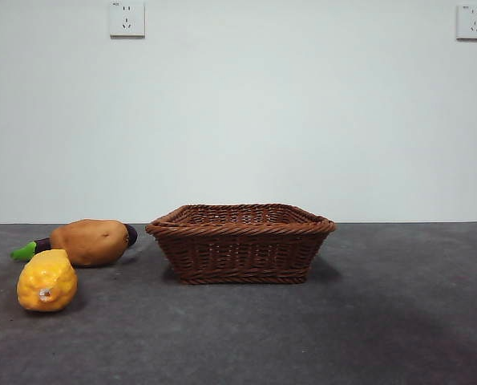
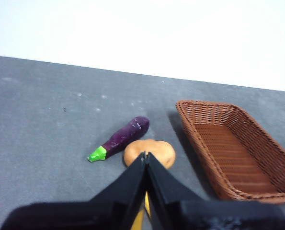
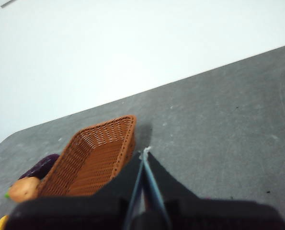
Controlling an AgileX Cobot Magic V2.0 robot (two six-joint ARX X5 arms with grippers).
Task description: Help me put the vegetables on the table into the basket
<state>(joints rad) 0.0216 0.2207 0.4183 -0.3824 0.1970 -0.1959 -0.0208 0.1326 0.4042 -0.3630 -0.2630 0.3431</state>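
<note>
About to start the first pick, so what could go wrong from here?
The tan-orange oval potato lies tight beside the long dark purple eggplant, so gripping one may nudge the other away. The bumpy yellow oval lump could roll. The shut left end effector must open first.

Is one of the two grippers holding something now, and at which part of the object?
Nothing is held. The left gripper and right gripper are both shut on nothing, above the table.

Potato (image 1: 90, 242) hides most of the eggplant (image 1: 28, 249) (front view).
</note>
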